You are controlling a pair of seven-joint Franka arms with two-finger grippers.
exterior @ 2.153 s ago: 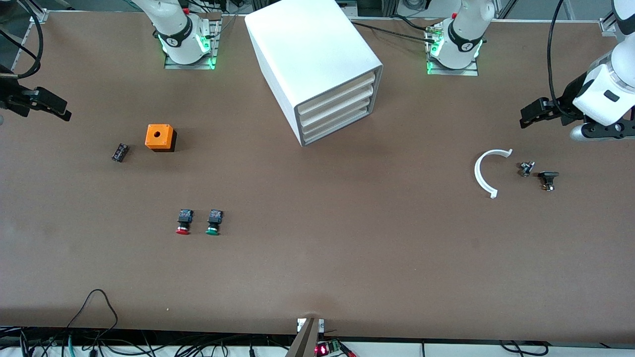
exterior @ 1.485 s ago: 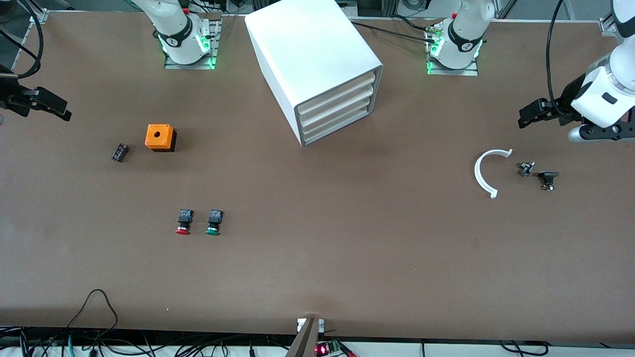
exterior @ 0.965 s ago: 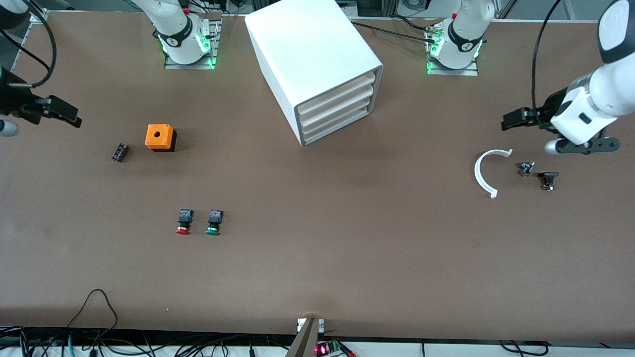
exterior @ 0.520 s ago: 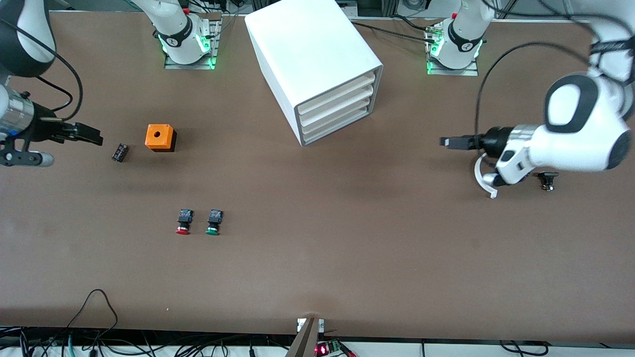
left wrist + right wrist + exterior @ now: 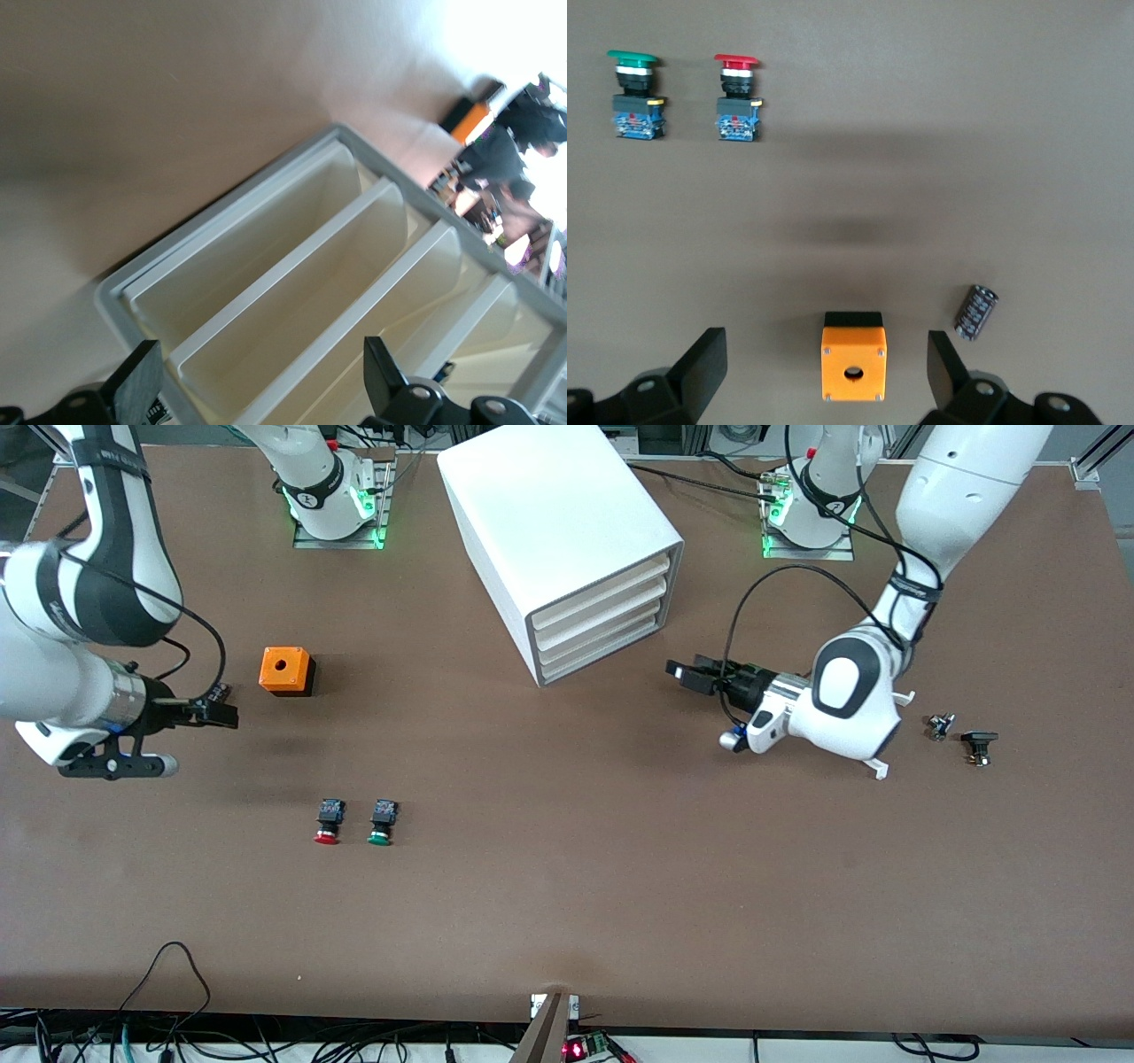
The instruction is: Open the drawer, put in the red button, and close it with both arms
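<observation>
The white cabinet [image 5: 558,531] stands with all four drawers shut; the second-highest drawer [image 5: 602,608] is shut too. My left gripper [image 5: 689,674] is open and empty, level with the drawer fronts and a short gap in front of them. In the left wrist view the left gripper [image 5: 259,390] faces the cabinet's frame [image 5: 115,297] and drawer fronts. The red button [image 5: 327,822] lies on the table beside the green button [image 5: 381,822]. My right gripper [image 5: 220,714] is open and empty over the table near the orange box. The right wrist view shows the right gripper [image 5: 824,376] and the red button [image 5: 737,93].
An orange box [image 5: 285,670] with a round hole and a small black capacitor [image 5: 221,689] lie near the right gripper. A white arc [image 5: 879,767] and two small dark parts [image 5: 939,726] [image 5: 978,745] lie toward the left arm's end, the arc partly under the left arm.
Both arms have swung in from the table's ends. The left gripper has moved up to the cabinet's front. The right gripper has moved toward the orange box and capacitor.
</observation>
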